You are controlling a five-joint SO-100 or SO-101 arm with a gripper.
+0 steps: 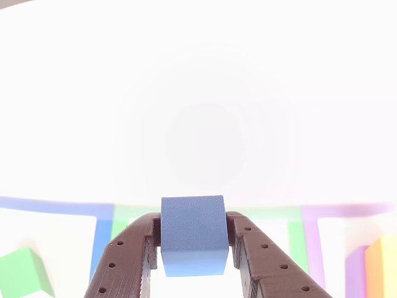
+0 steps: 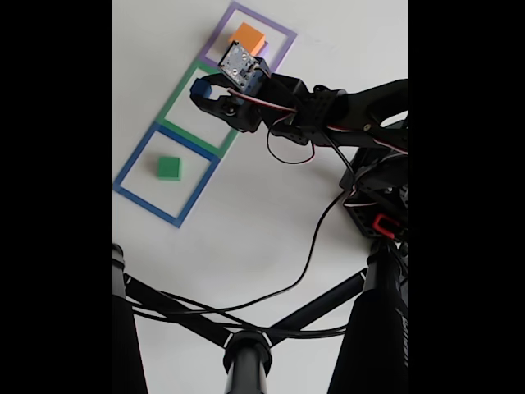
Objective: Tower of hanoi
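A small blue cube (image 1: 193, 234) is clamped between my gripper's brown fingers (image 1: 129, 257), lifted off the white table. In the fixed view my gripper (image 2: 202, 89) holds the blue cube (image 2: 199, 86) above the green square outline (image 2: 176, 98). The green cube (image 2: 168, 167) lies inside the blue square outline (image 2: 131, 168); in the other view the green cube (image 1: 23, 272) sits at the bottom left. An orange cube (image 2: 247, 38) rests on a pale-purple slab (image 2: 223, 56) inside the purple outline; in the other view the orange cube (image 1: 381, 267) and the slab (image 1: 356, 273) sit at the bottom right.
The arm's dark body and base (image 2: 369, 164) stand at the right of the fixed view, with a black cable (image 2: 303, 263) looping across the white table. A black camera stand (image 2: 246, 345) spreads across the bottom.
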